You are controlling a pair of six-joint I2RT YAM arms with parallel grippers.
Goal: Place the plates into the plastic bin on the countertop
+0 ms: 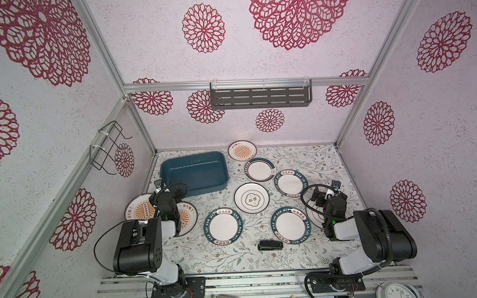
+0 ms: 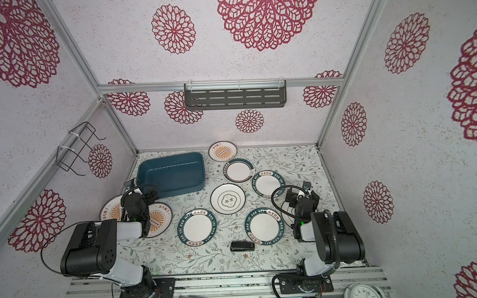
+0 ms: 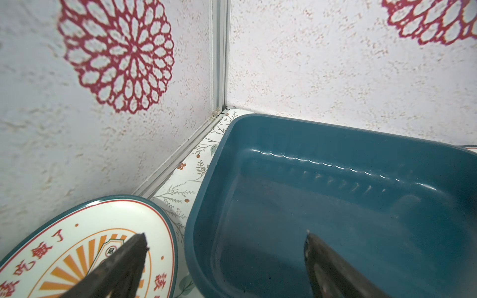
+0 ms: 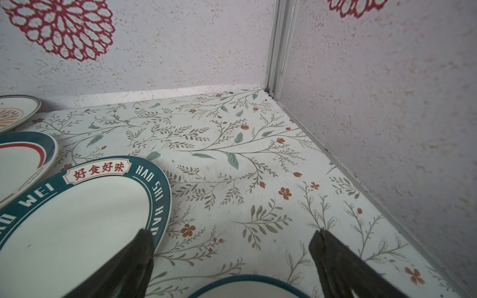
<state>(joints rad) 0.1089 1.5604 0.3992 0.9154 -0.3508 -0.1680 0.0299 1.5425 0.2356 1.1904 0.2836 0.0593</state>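
Observation:
The dark teal plastic bin (image 1: 194,173) (image 3: 335,206) stands at the back left of the leafy countertop (image 1: 314,163), and its inside shows only bare plastic. Several plates lie flat around it: sunburst ones (image 1: 242,150) (image 1: 139,207) (image 3: 85,247), teal lettered ones (image 1: 223,226) (image 1: 290,225) (image 4: 77,219), and a thin-ringed one (image 1: 251,197). My left gripper (image 1: 176,191) (image 3: 224,236) hangs open over the bin's near left corner, beside a sunburst plate. Open too, my right gripper (image 1: 318,197) (image 4: 232,233) hovers over bare countertop between two teal-rimmed plates, holding nothing.
A small black object (image 1: 270,245) lies near the front edge. A grey slotted shelf (image 1: 260,95) hangs on the back wall and a wire rack (image 1: 106,148) on the left wall. A white clock (image 1: 398,293) sits on the front rail. Walls close three sides.

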